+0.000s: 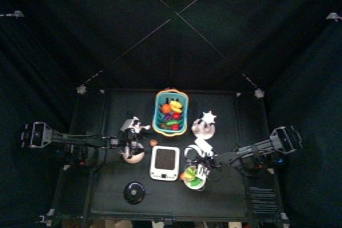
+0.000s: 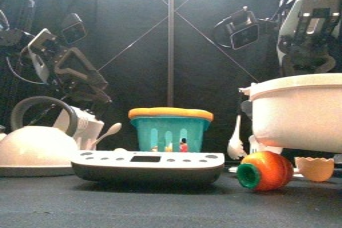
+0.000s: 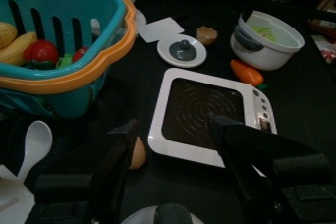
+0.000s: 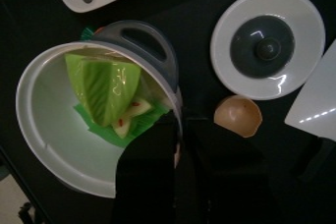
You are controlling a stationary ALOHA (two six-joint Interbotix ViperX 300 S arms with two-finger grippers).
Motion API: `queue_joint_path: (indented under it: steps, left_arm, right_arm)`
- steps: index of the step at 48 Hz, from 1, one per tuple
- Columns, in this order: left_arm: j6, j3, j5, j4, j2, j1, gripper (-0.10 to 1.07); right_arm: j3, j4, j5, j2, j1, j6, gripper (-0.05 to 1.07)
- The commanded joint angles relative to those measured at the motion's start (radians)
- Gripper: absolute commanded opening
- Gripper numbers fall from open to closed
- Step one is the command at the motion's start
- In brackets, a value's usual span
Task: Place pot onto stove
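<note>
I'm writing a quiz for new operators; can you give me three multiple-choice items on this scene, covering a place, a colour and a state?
1. Where is the pot?
A. On the stove
B. Beside the stove, off it
C. Inside the basket

2. What colour is the basket's rim?
A. Orange
B. White
C. Black

3. How is the left gripper?
A. Open, holding nothing
B. Shut on a spoon
C. Shut on the basket

Answers:
1 B: the stove's top is bare and the pot is apart from it.
2 A: an orange band tops the teal walls.
3 A: its jaws stand apart to the left of the stove with nothing between them.
</note>
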Motion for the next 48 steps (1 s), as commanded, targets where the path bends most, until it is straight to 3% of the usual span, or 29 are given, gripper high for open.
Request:
queue_joint_path:
  steps: [1,13,29,48]
  left_arm:
    - [0.002,-0.012,-0.003,0.000,-0.003,0.000,0.93]
    - [0.002,-0.015,-0.005,-0.002,-0.003,0.002,0.93]
    - [0.003,-0.012,-0.005,0.002,-0.005,0.020,0.93]
    - [0.003,-0.003,-0.005,0.003,-0.041,0.020,0.93]
  right_arm:
    - [-0.040,0.000,-0.003,-0.026,-0.023,0.000,0.45]
    - [-0.132,-0.014,-0.054,0.011,-0.114,0.003,0.45]
    - [-0.318,-0.015,-0.095,0.181,-0.210,-0.005,0.45]
    - [-0.457,-0.014,-0.035,0.318,-0.235,-0.005,0.45]
